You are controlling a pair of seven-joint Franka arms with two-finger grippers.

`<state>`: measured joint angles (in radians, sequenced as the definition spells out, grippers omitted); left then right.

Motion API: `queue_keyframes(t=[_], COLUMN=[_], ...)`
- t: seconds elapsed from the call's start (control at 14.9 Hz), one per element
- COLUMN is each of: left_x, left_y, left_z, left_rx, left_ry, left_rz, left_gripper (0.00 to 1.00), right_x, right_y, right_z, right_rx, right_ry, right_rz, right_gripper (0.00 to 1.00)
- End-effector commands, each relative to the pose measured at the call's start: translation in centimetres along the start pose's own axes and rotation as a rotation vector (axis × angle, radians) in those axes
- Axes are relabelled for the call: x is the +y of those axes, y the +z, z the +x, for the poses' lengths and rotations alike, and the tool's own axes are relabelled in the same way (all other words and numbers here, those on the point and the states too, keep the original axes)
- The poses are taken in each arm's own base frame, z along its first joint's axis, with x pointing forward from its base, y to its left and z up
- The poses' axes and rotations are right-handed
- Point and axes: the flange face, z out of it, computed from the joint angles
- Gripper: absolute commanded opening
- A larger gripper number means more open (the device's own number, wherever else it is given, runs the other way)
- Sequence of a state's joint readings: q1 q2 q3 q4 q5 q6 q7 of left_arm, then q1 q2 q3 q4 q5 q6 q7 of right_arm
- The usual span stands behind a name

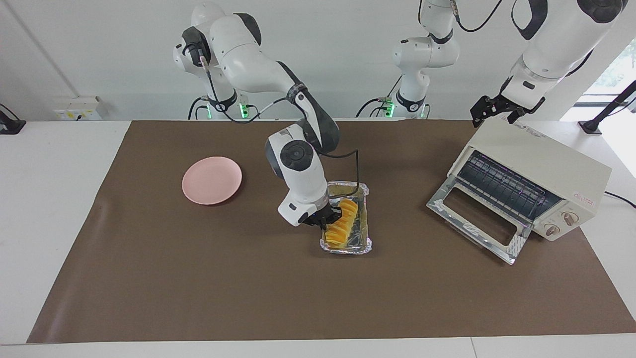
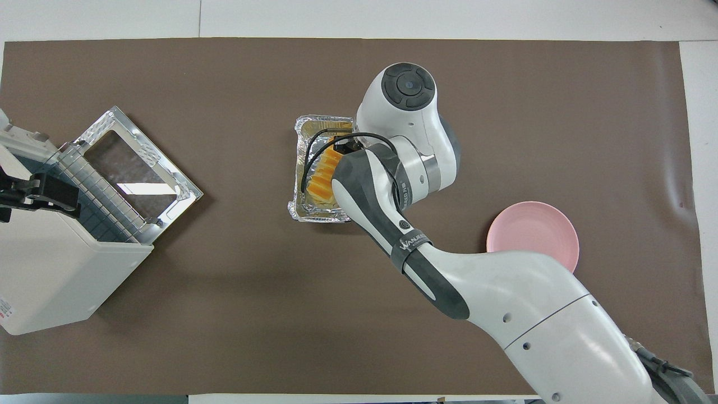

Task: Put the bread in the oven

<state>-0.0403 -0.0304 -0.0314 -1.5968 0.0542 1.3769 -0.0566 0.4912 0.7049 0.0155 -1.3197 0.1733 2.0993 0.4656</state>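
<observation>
In the facing view, the right end effector was clamped down on the edge of the crinkled silver foil tray, the side toward the right arm's end of the table, so it was gripping the tray rather than the food itself. The small ridged loaf of yellow-orange bread slices sat in that tray, roughly mid-table on the brown table mat. The cream-white boxy toaster oven stood toward the left arm's end, its glass metal-framed door dropped open and the wire rack showing. The left end effector hung over the oven's top with its fingers spread wide, holding nothing, just waiting. A round pink plate sat bare toward the right arm's end. From the overhead view, the right arm covered only the right edge of the tray, with much of the bread in view, and there was open mat between it and the oven. So I'd call it about halfway: door open, bread gripped via its tray, but the rest of the trip and the placing on the rack were not yet done.
</observation>
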Motion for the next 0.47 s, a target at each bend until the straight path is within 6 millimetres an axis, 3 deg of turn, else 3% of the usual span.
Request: queue_keyframes(t=[0.0, 0.34, 0.4], left_x=[-0.17, -0.17, -0.17], left_y=[-0.32, -0.32, -0.32], left_z=[-0.51, -0.51, -0.51], left_rx=[0.015, 0.015, 0.015], left_ry=[-0.005, -0.005, -0.005], left_rz=[-0.014, -0.014, -0.014], left_gripper=[1.00, 1.00, 1.00], right_x=[0.80, 0.78, 0.59], right_y=[0.62, 1.50, 1.49], right_z=[-0.79, -1.19, -1.31], right_rx=[-0.012, -0.001, -0.004], right_ry=[-0.041, -0.048, -0.033], right_rz=[0.008, 0.012, 0.013], right_gripper=[0.00, 0.00, 0.96])
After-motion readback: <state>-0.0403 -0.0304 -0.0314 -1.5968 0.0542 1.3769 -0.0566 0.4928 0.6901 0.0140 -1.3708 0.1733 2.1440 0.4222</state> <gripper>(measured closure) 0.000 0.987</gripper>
